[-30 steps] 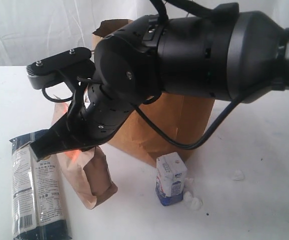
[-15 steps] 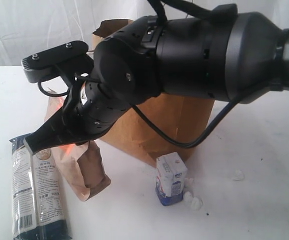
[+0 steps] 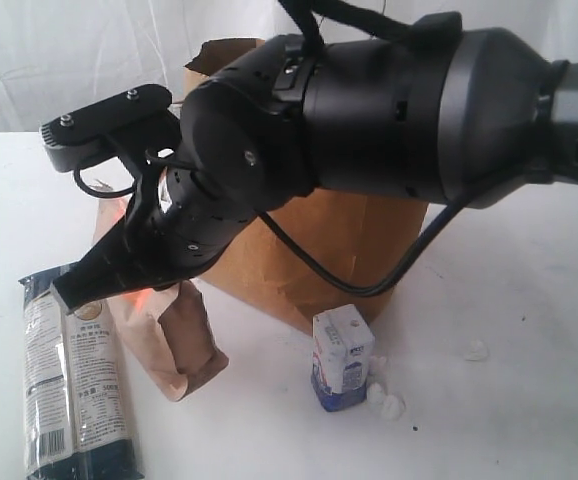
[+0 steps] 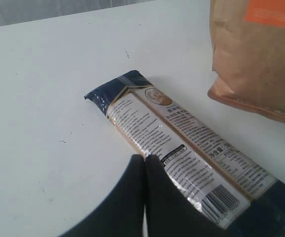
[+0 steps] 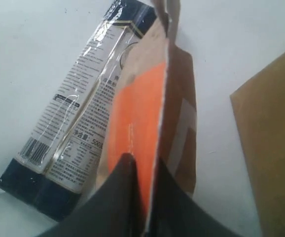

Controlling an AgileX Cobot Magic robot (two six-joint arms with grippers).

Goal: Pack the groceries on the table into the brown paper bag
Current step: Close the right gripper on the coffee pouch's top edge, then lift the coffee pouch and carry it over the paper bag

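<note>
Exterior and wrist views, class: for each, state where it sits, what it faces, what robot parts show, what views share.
Exterior: off the arms, facing the brown paper bag across the table; the right arm fills it.
Left wrist: above the noodle packet, looking down; shut left gripper shows.
Right wrist: behind the right gripper, which pinches the brown-orange pouch.
Shared: packet and pouch.

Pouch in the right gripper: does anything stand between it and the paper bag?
Nothing visible does. The pouch, pinched by the right gripper, is close beside the bag; only the bag's own wall must be cleared.
</note>
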